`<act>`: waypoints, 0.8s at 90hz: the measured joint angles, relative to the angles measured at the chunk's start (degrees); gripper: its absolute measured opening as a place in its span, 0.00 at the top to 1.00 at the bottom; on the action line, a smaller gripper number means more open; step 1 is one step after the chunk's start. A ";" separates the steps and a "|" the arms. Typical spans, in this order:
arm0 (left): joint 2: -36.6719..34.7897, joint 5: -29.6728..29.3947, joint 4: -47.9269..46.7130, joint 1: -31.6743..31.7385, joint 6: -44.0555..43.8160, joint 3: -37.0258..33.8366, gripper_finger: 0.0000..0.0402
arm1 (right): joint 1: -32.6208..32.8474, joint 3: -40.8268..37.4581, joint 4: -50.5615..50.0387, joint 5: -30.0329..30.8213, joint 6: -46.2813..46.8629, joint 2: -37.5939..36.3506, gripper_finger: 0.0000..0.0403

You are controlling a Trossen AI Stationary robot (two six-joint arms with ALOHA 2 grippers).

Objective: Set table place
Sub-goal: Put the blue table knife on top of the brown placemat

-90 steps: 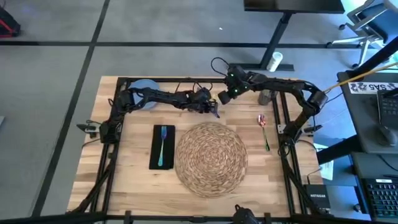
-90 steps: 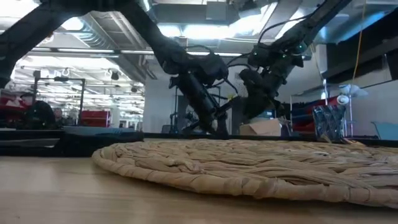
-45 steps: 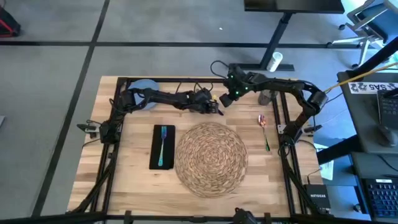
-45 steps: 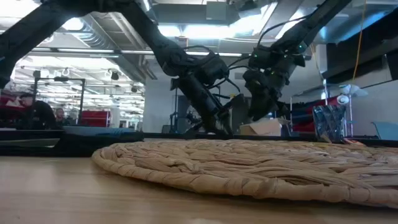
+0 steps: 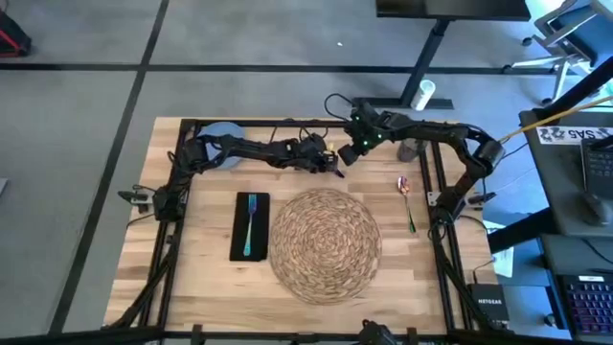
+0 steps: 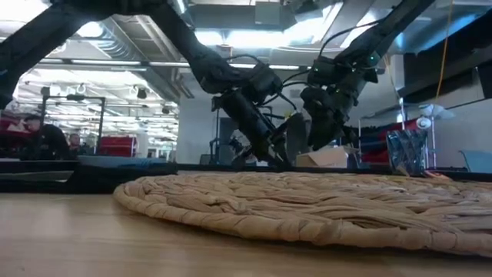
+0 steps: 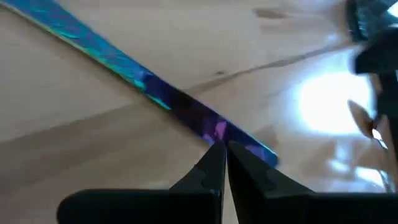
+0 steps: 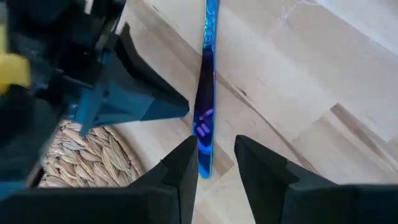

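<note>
A colourful-handled cutlery piece (image 7: 124, 65), blue to purple, is in my left gripper (image 7: 224, 149), which is shut on it just beyond the far rim of the woven placemat (image 5: 326, 245). My right gripper (image 8: 216, 158) is open right beside it (image 5: 343, 155), and the piece's near end (image 8: 204, 165) lies between its fingertips, close to one finger. A teal fork (image 5: 251, 222) lies on the black napkin (image 5: 239, 251) left of the placemat. The pale blue plate (image 5: 222, 132) sits at the far left, the grey cup (image 5: 410, 149) at the far right. My left gripper pinches the cutlery piece between its two fingertips, on the purple stretch (image 7: 214, 127) a little short of one end. The fingers slant down from the table's left and lie across the piece. My right gripper: whether a finger (image 8: 186, 163) touches the piece's end, I cannot tell.
Another cutlery piece (image 5: 406, 196) with a reddish head lies on the wood right of the placemat. Black frame rails run along the table's left and right edges (image 5: 165, 240). Bare wood shows between napkin and left rail. People and equipment stand in the room beyond.
My left gripper has carried the cutlery piece a little toward the far edge and toward my right gripper, so the two grippers now stand closer together. The right gripper has hardly shifted.
</note>
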 joint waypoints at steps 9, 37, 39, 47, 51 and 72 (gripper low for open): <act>0.99 0.12 0.19 0.43 -1.13 0.06 1.00 | 0.00 0.00 0.01 0.00 0.00 0.00 0.75; 1.77 0.44 0.44 0.76 -1.26 0.22 1.00 | 0.04 -0.02 0.22 -0.01 -0.10 0.00 0.75; 1.77 0.44 0.43 0.76 -1.25 0.22 1.00 | 0.04 -0.02 0.25 -0.01 -0.11 0.00 0.75; 1.80 0.77 0.44 0.76 -1.42 0.22 1.00 | 0.04 -0.34 0.41 -0.01 -0.11 0.00 0.75; 1.73 1.26 0.98 0.76 -1.87 0.19 1.00 | 0.04 -0.67 0.08 -0.01 -0.11 0.00 0.75; 1.24 1.51 3.32 0.41 -5.87 0.47 1.00 | 0.04 -2.59 -0.28 -0.01 -0.02 0.00 0.75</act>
